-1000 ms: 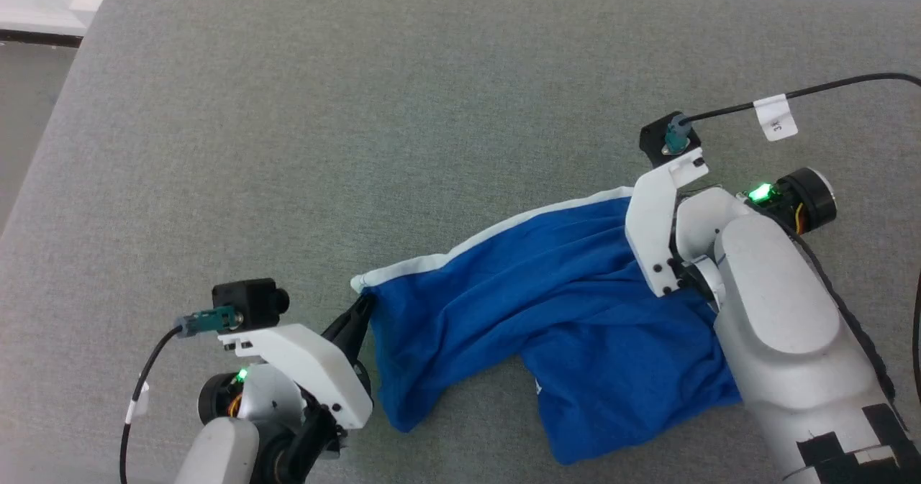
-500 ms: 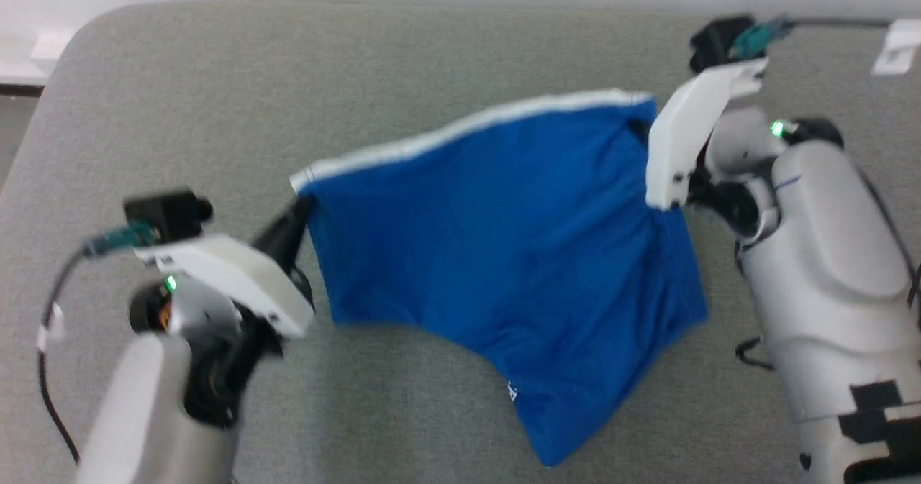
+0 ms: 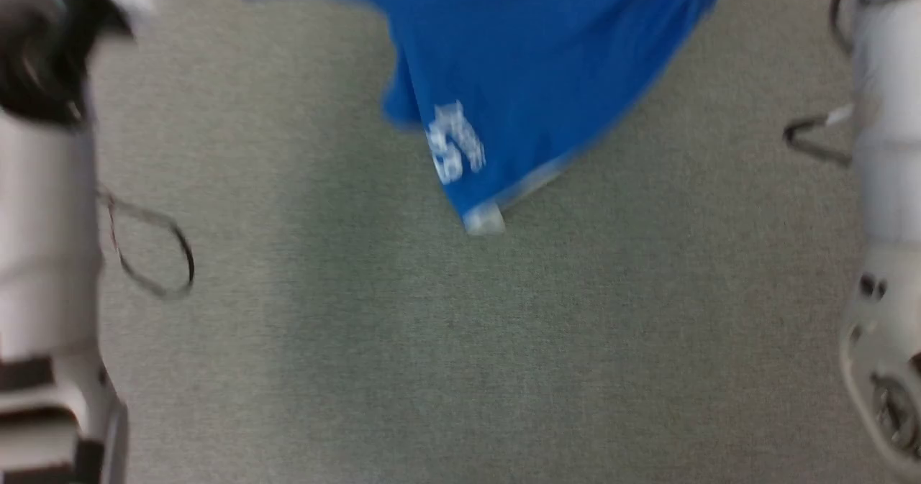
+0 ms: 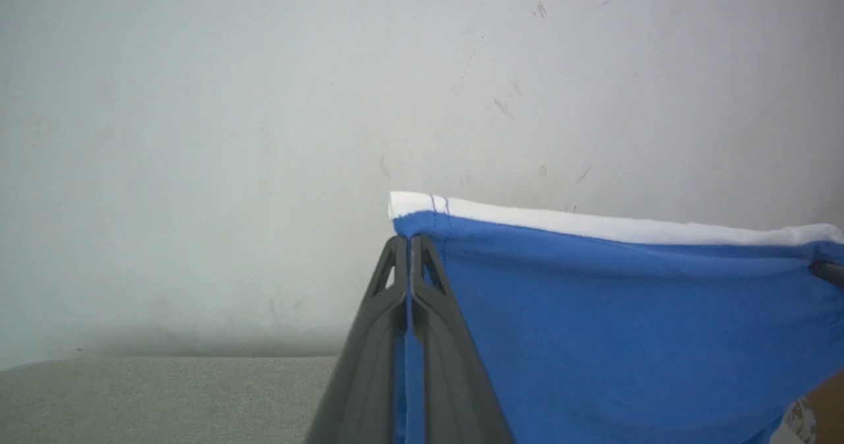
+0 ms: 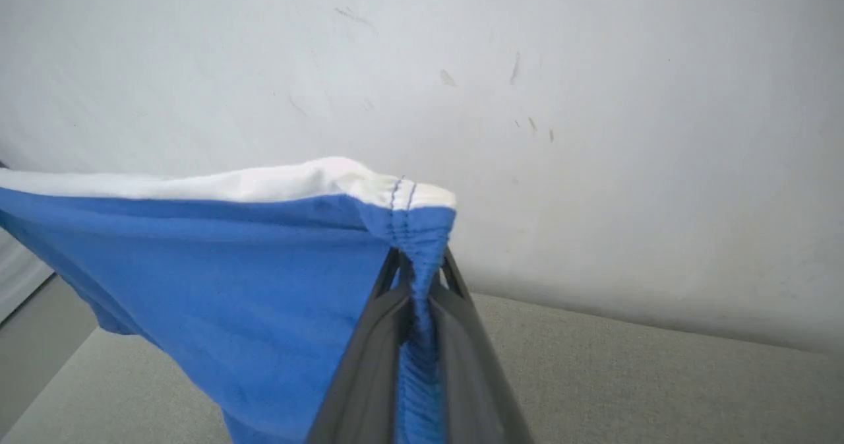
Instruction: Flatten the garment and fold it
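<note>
Big change in a sec: the garment (image 3: 547, 60) goes from a crumpled heap lying on the grey surface (image 3: 460, 340) to hanging in the air, stretched btw both arms. A sec ago the right gripper (image 5: 419, 259) is still at the far corner w/o a clear hold; now its jaws are clamped tight on the gathered blue edge just below the white band (image 5: 264, 183), fabric bunched btw the fingers. The left gripper (image 4: 409, 246) keeps its pinch on the opposite corner, jaws closed w/ a thin strip of blue cloth btw them, right under the same white band (image 4: 593, 223). That band runs nearly taut from one grip to the other, in front of a pale wall (image 4: 198, 134). The head cam has shifted too and is blurred, so only the lower part of the cloth shows there: it drapes down to a point w/ a white print (image 3: 453, 142) and a white bit at the tip – can't tell if that tip touches the surface. The left forearm (image 3: 43, 239) and right forearm (image 3: 885, 182) frame the sides. For the task this prob. means the lift-and-spread is done – next should be laying the cloth down flat, keeping the top edge tensioned so the hanging corner doesn't fold under.
</note>
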You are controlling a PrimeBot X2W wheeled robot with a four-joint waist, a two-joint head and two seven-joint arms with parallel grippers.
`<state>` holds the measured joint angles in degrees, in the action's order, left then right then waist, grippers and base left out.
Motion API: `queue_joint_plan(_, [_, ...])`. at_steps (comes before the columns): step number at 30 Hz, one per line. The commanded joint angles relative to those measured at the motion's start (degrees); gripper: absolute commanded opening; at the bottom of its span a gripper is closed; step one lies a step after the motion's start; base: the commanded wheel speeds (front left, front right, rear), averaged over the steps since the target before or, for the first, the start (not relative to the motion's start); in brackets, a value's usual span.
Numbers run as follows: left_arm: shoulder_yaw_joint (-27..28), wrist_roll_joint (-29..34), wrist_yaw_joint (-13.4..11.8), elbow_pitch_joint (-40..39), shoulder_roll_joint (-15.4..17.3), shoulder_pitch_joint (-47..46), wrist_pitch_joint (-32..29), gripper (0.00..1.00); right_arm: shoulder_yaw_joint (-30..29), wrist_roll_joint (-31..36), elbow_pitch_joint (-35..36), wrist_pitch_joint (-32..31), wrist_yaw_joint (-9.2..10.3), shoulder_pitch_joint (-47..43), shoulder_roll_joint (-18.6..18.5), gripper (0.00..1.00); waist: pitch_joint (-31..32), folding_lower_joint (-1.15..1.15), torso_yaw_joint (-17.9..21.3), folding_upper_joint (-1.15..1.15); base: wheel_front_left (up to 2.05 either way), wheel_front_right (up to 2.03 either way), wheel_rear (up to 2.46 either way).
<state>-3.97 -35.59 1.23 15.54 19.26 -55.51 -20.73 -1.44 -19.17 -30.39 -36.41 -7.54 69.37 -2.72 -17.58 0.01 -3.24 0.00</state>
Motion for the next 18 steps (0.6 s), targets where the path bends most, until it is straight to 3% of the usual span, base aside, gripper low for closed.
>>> queue_joint_plan(1, [0.58, 0.61, -0.5, 2.91, 0.59, -5.6, 0.68, 0.0, -1.02, -1.57, -2.19, 2.54, 0.05, 4.84, -0.16, 0.0, -5.09, -0.01, 2.85, 0.0, 0.0, 0.0, 0.0])
queue_joint_plan(10, [-0.49, 7.64, 0.52, 10.55, 4.58, -23.47, 11.73, 0.0, 0.98, -3.14, -11.91, 18.61, 0.05, 22.73, -0.16, 0.0, -10.09, -0.01, 6.0, 0.0, 0.0, 0.0, 0.0])
queue_joint_plan(18, [-0.62, 8.45, 2.62, 16.97, 5.06, -27.67, 20.2, 0.0, 5.29, -5.8, -19.88, 27.09, 0.05, 26.91, -0.16, 0.0, -12.44, -0.01, 6.51, 0.0, 0.0, 0.0, 0.0])
